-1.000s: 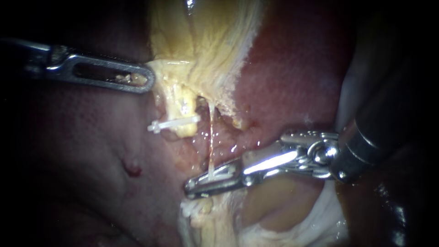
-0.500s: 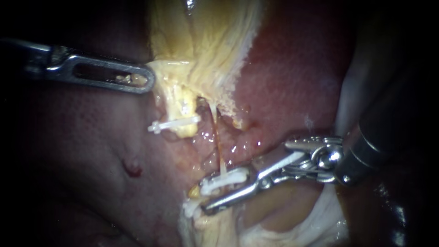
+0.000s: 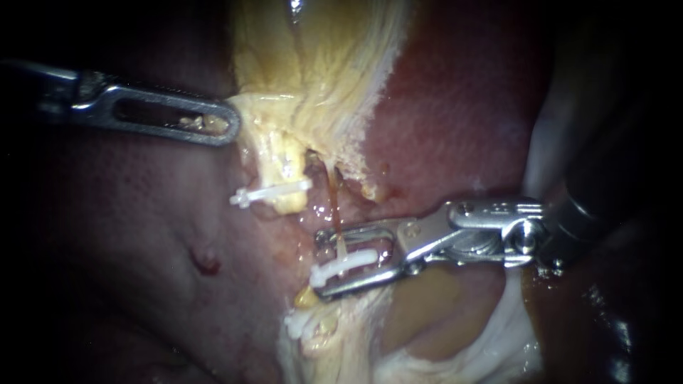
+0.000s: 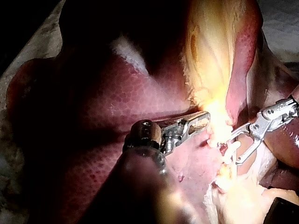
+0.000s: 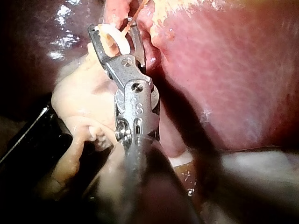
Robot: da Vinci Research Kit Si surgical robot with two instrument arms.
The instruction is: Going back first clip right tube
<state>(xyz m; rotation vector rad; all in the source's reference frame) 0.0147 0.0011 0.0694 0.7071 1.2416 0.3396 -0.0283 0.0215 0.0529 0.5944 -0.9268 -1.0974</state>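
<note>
Right instrument (image 3: 321, 262) opened; only endoscope shows left clip (image 3: 270, 193).

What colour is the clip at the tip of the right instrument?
White. The clip shows best in the endoscope view, across the thin tube.

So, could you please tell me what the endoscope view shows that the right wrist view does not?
Only the endoscope view shows my left instrument, shut on pale yellow tissue, and a white clip on the left tube. Only the right wrist view shows a dark straight-edged object that I cannot identify. Both show my right instrument, jaws open, a second clip lying between them on the thin right tube, and the liver.
</note>
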